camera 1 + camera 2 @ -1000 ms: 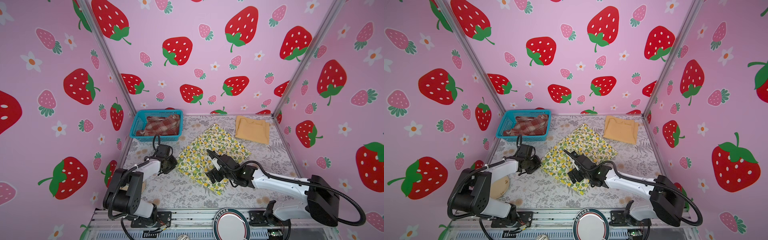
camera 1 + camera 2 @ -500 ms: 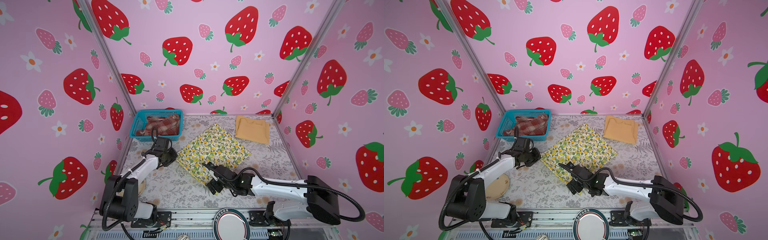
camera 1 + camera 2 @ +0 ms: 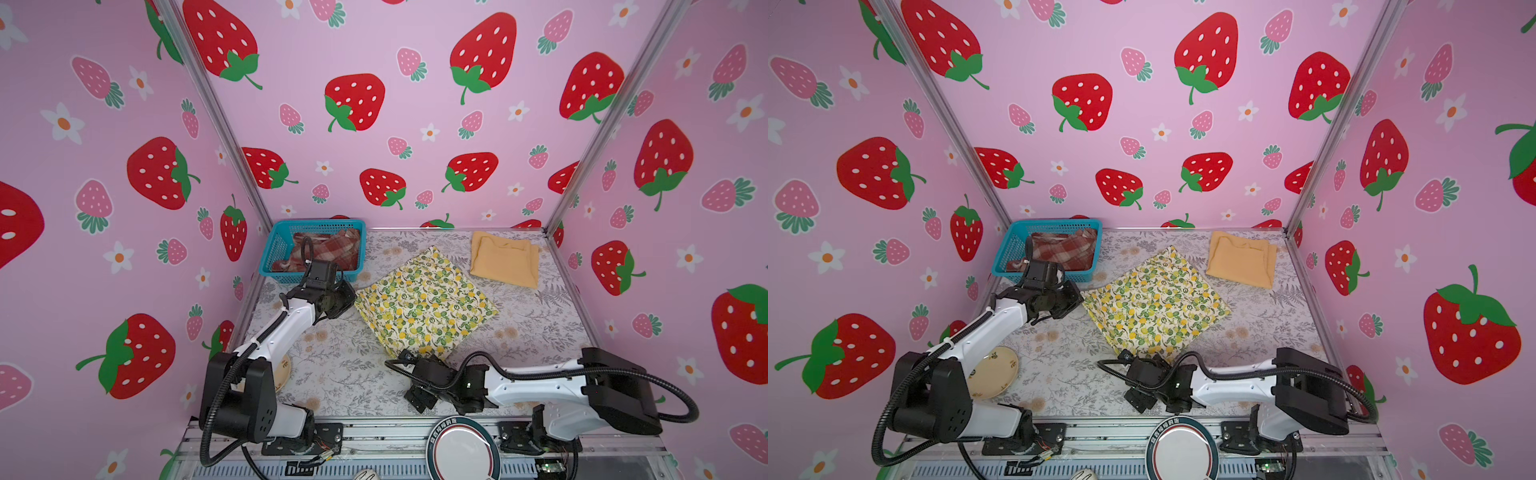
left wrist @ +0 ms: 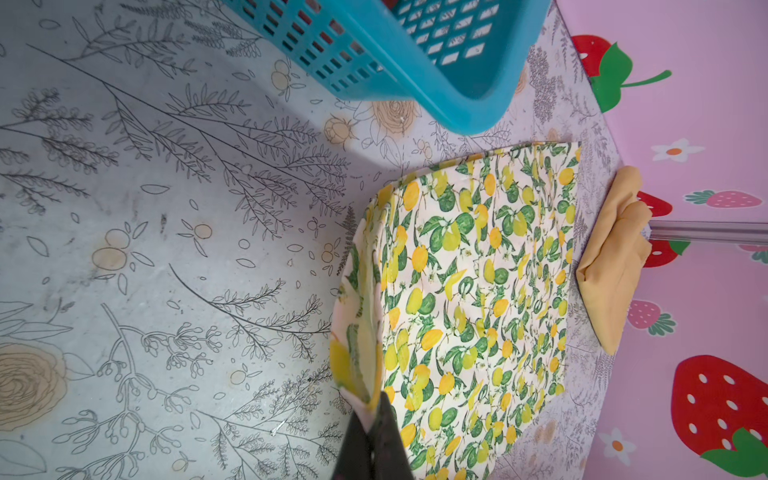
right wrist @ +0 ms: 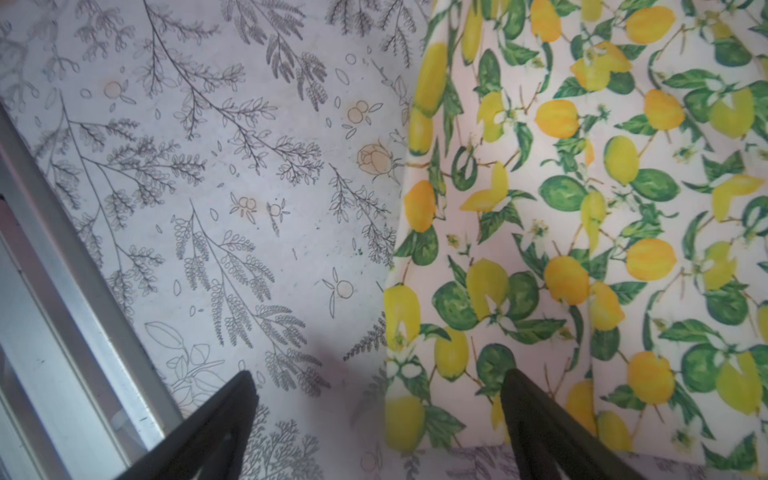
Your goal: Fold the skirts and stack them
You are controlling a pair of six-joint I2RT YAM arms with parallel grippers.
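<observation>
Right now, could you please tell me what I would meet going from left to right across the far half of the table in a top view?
teal basket holding the plaid skirt → lemon-print skirt → mustard-yellow skirt

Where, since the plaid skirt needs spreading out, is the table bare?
Bare table: front-left, between left arm, lemon skirt and right gripper; also right of the lemon skirt, in front of the mustard skirt. Crowded back-left: teal basket, left gripper and lemon skirt's corner meet.
</observation>
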